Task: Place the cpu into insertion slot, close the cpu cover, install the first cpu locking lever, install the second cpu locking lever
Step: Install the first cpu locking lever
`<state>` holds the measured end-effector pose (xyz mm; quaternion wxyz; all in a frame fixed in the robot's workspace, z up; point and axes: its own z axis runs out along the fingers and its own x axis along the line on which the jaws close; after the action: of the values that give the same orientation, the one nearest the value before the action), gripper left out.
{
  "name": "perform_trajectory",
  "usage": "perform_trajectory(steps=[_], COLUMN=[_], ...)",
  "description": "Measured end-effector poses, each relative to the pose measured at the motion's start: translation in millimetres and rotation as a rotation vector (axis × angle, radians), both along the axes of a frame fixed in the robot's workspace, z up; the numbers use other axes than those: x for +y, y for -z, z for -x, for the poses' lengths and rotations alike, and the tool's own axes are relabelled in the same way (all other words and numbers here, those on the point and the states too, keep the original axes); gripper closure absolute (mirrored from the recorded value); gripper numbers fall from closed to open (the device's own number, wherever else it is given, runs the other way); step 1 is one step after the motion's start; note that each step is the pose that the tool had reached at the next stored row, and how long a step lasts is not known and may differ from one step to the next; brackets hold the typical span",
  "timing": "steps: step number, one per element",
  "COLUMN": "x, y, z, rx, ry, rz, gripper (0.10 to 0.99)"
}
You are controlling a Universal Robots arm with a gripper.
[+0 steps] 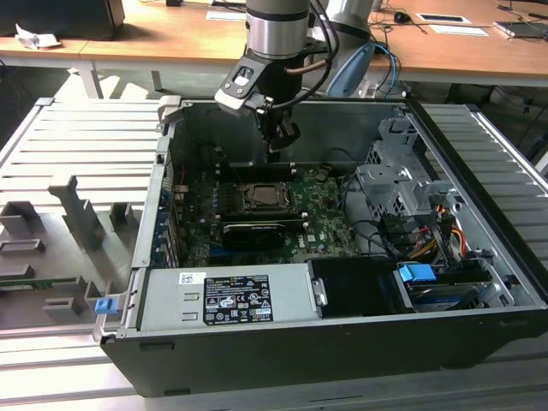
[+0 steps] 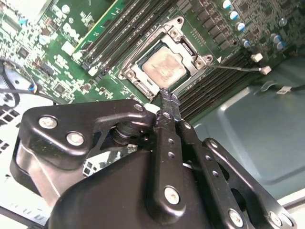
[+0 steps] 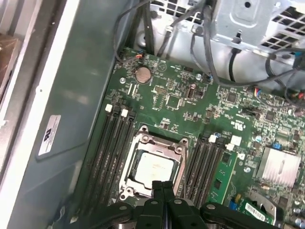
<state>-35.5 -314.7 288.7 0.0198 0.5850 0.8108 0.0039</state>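
Silver-tan cpu [image 3: 153,168] flat, face upward

Open room above cpu cover [image 3: 159,143], low memory slots [image 3: 112,152] flanking, cables [image 3: 224,62] nearby

Near edge of the cpu cover [image 3: 133,164]: was hidden behind the claw [image 3: 158,185] tips in the first wrist view. Body of the claw: was cut off by the frame edge in both wrist views. The arm [image 1: 276,26]: was cut off at the exterior view's top. The insertion slot [image 1: 267,199]: latching detail was too small to tell.
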Motion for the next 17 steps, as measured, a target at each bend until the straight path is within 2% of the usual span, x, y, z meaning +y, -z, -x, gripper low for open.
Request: perform_trajectory(steps=[9, 17], x=[0.0, 0.0], y=[0.0, 0.1], z=[0.0, 0.0], rx=[0.0, 0.0001], ry=[-0.111, -0.268], rz=[0.0, 0.001], gripper=[0.98, 0.98])
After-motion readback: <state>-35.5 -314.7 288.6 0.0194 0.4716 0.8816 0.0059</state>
